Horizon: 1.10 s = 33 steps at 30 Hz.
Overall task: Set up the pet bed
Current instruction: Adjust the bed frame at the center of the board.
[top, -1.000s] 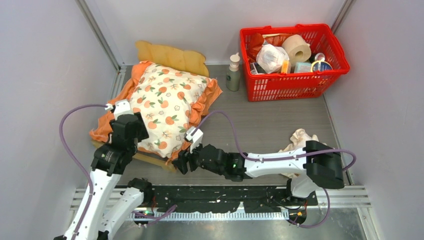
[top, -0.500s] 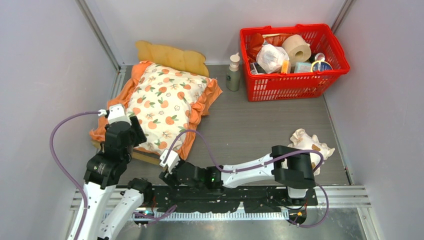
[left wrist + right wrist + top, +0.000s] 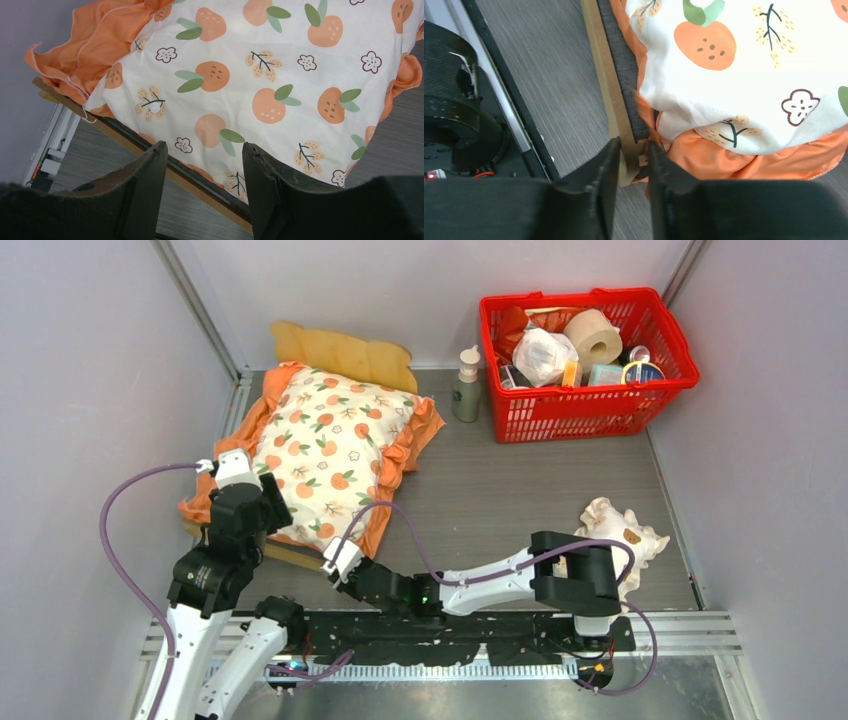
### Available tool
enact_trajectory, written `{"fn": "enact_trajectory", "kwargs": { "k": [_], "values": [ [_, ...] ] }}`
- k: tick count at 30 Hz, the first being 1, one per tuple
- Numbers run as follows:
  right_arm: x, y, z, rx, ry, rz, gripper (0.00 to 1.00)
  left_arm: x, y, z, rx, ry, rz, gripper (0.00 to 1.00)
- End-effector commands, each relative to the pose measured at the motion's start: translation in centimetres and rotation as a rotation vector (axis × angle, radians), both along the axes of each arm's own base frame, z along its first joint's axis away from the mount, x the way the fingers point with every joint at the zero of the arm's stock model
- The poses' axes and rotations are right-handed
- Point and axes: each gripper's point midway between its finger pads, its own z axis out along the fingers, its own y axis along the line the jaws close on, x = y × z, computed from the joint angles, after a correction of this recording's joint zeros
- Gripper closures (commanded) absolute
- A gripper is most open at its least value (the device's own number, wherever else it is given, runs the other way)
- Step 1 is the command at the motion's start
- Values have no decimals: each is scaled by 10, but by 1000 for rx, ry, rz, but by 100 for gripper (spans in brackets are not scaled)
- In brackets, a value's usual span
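Looking down on a small light-wood pet bed [image 3: 340, 353] with wavy headboard and dark-grey base, at the far left of the grey bench [image 3: 520, 490], long axis running from the back wall toward the arms and slanting leftward at the near end. Carrying a cream orange-print cushion with orange ruffles [image 3: 330, 445], spilling over the rails. Finding the right gripper [image 3: 633, 145] nearer: low at the bed's near right corner, fingers almost together astride the wooden rail end, dark base panel just beyond; cannot tell whether clamped or merely straddling. Seeing the left gripper [image 3: 202, 150] above the near left edge, fingers well apart, holding nothing, rail and cushion just ahead of them. Judging any straightening of the frame to turn on that right-hand corner hold, with pull to the right, across the long axis
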Motion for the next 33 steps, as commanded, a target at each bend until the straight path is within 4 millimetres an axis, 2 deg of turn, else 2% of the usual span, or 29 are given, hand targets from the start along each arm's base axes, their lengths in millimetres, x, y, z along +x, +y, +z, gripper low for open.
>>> {"fn": "enact_trajectory", "kwargs": {
  "k": [1, 3, 4, 5, 6, 7, 8, 11, 14, 16, 17, 18, 19, 20, 23, 26, 28, 29, 30, 32, 33],
  "values": [
    [-4, -9, 15, 33, -43, 50, 82, 3, 4, 14, 4, -46, 25, 40],
    [-2, -16, 20, 43, -61, 71, 93, 4, 4, 13, 8, -42, 23, 40],
    [-1, -22, 17, 38, -66, 81, 94, 5, 4, 13, 10, -38, 22, 40],
    [1, -25, 24, 56, -61, 99, 95, 5, 4, 13, 11, -37, 22, 39],
    [2, -30, 18, 44, -55, 110, 95, 6, 4, 13, 12, -38, 22, 40],
    [4, -34, 23, 56, -46, 129, 95, 7, 4, 13, 12, -39, 22, 40],
    [5, -40, 17, 41, -35, 132, 95, 7, 4, 14, 12, -41, 22, 40],
    [15, -61, 18, 45, -13, 140, 95, 10, 1, 15, 2, -50, 11, 40],
    [27, -88, 18, 40, 4, 109, 95, 12, -2, 15, -4, -56, 2, 40],
    [34, -105, 11, 23, 37, 86, 95, 15, -3, 14, -5, -59, -5, 40],
    [35, -115, 2, 4, 63, 77, 94, 17, -4, 13, -2, -57, -5, 39],
    [41, -122, 4, 15, 81, 62, 94, 18, -3, 13, 0, -57, -2, 39],
    [42, -131, -4, 7, 108, 46, 93, 19, -2, 13, 3, -54, 11, 39],
    [46, -138, -2, 14, 114, 25, 93, 19, 1, 13, 5, -51, 35, 39],
    [49, -159, -14, 9, 151, -35, 91, 17, 11, 14, 15, -63, 97, 38],
    [53, -175, -13, 34, 173, -92, 88, 19, 22, 18, 35, -88, 152, 38],
    [52, -182, -9, 60, 200, -120, 80, 27, 25, 21, 16, -95, 185, 38],
    [50, -182, 0, 113, 231, -132, 66, 34, 22, 23, -3, -100, 182, 38],
    [47, -181, 5, 162, 278, -148, 58, 43, 14, 25, -24, -99, 146, 38],
    [42, -178, 22, 280, 359, -161, 29, 62, -3, 37, -32, -108, 40, 37],
    [41, -179, 27, 324, 387, -175, 26, 69, -8, 44, -34, -119, 13, 37]
  ]
}}
